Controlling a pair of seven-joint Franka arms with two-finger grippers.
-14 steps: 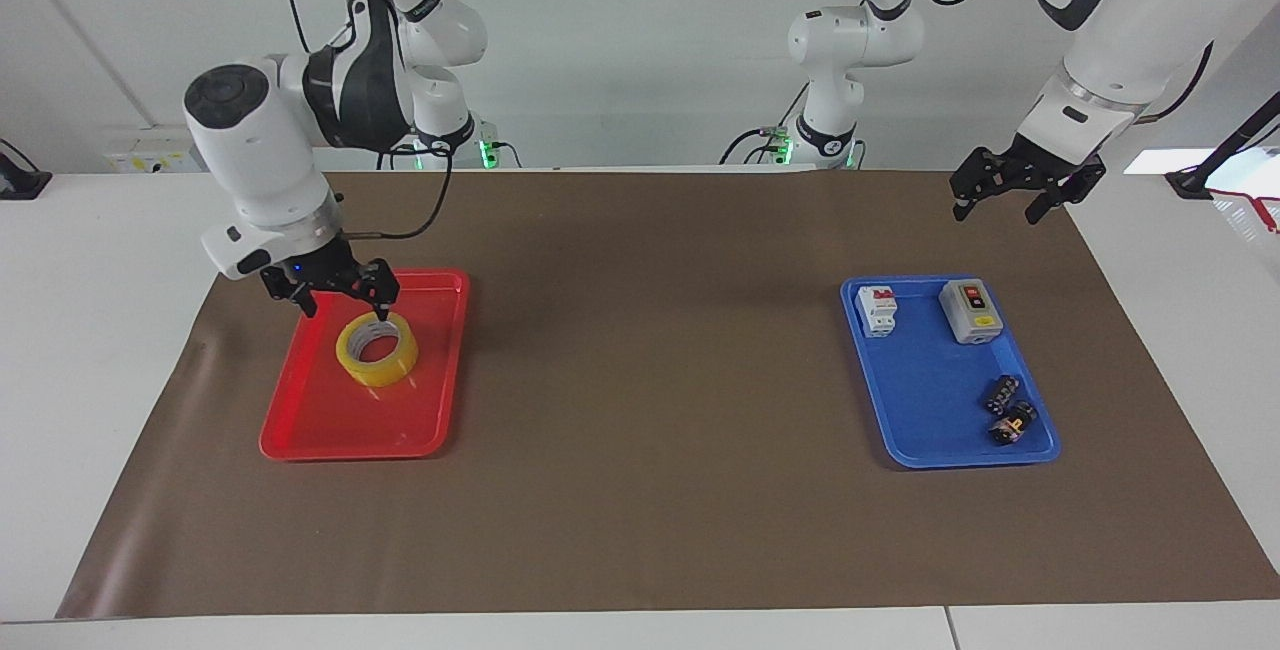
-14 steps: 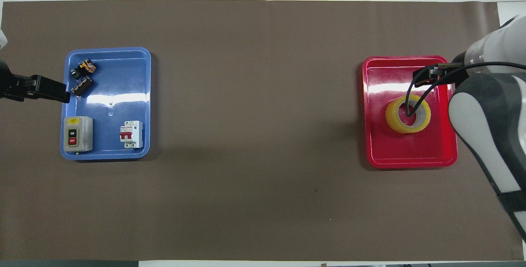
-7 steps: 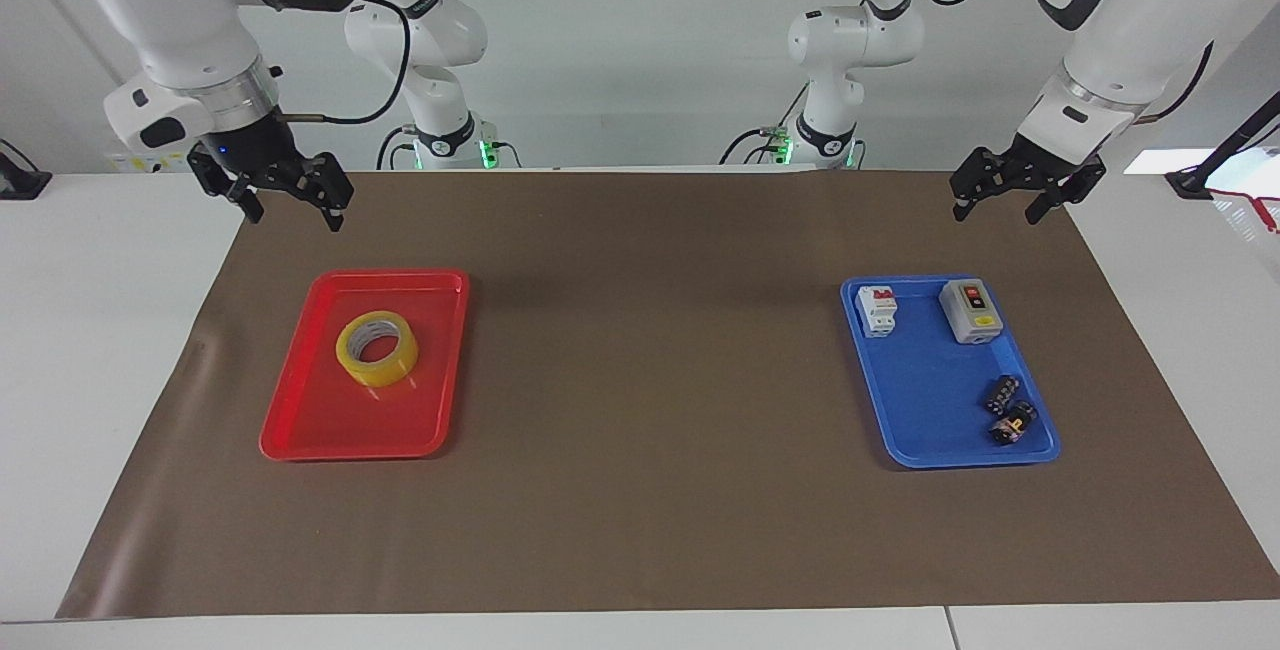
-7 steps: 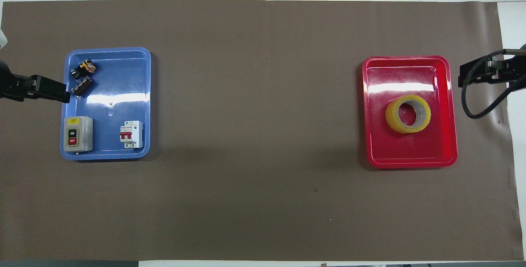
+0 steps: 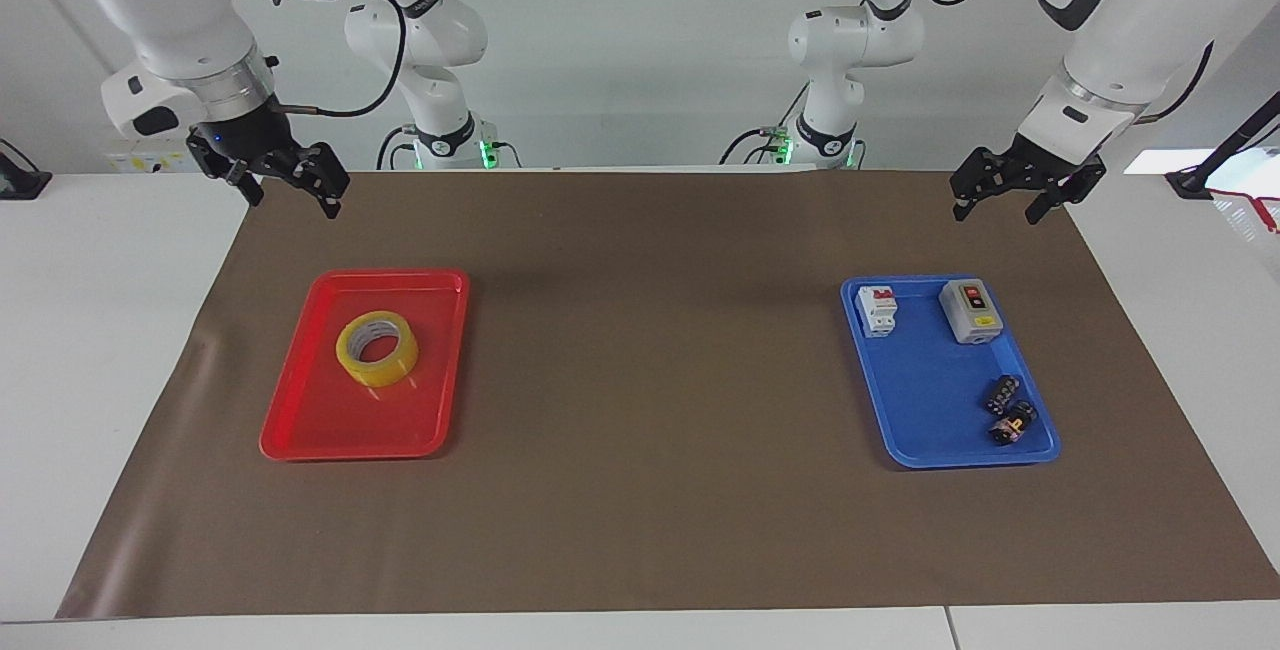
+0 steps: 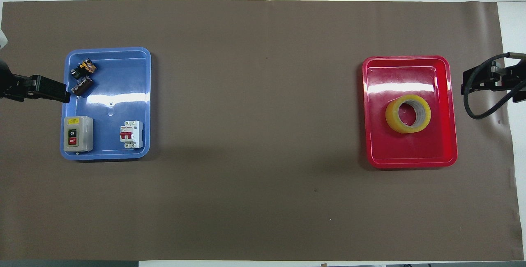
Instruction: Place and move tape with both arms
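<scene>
The tape (image 5: 381, 371) (image 6: 395, 121), a yellow roll with a pale core, lies flat in the red tray (image 5: 340, 433) (image 6: 411, 160) at the right arm's end of the table. Nothing touches it. My right gripper (image 5: 292, 204) (image 6: 467, 84) hangs open and empty in the air, over the brown mat's edge beside the red tray and well clear of the tape. At the left arm's end, my left gripper (image 5: 995, 216) (image 6: 57, 91) waits open and empty above the mat, beside the blue tray.
A blue tray (image 5: 930, 415) (image 6: 111, 98) holds a grey on/off switch box (image 5: 970, 311) (image 6: 77, 134), a white circuit breaker (image 5: 877, 311) (image 6: 131, 134) and two small black parts (image 5: 1007, 410) (image 6: 82, 79). A brown mat (image 5: 650, 380) covers the table between the trays.
My right gripper has lifted off the tape and drawn back up past the red tray's edge, leaving the roll in the tray. The left arm has not moved.
</scene>
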